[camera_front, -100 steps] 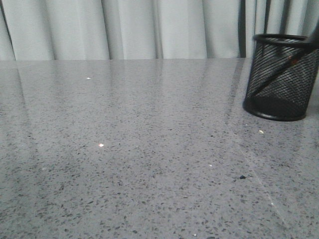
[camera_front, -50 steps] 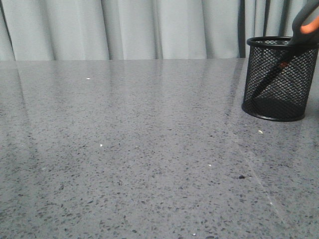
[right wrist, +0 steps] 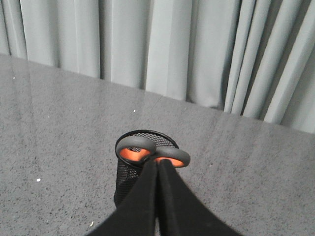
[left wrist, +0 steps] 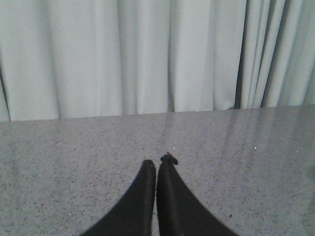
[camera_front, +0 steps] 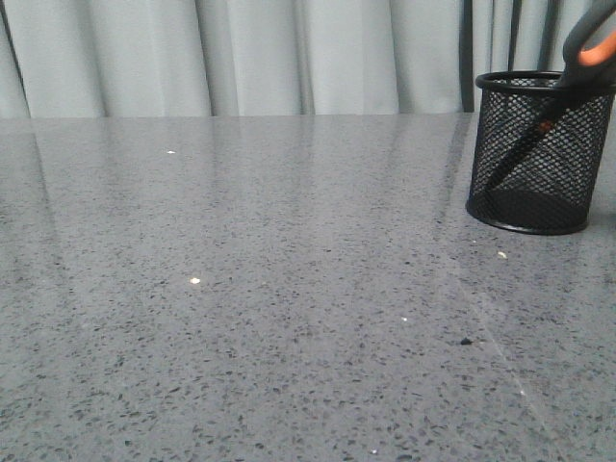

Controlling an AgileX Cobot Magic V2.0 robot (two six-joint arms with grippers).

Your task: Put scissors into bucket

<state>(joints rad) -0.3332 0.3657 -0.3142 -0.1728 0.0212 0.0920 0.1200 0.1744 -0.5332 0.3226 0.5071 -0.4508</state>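
Observation:
The black wire-mesh bucket [camera_front: 527, 183] stands upright at the far right of the table. The scissors [camera_front: 580, 48] stand slanted inside it. Their dark blades show through the mesh, and the grey, orange-lined handles stick out above the rim at the right. In the right wrist view my right gripper [right wrist: 157, 162] is shut, its tips clear of the scissors [right wrist: 135, 144], back from the bucket [right wrist: 126, 179]. My left gripper [left wrist: 157, 162] is shut and empty, well above bare table. Neither gripper shows clearly in the front view.
The grey speckled table [camera_front: 269, 289] runs back to a pale curtain [camera_front: 250, 58]. A few small crumbs [camera_front: 195, 281] lie on the table.
The bucket was blurred and leaned slightly to the right a second ago. It has since shifted a little and settled. The scissors' orange-lined handles now show above its rim.

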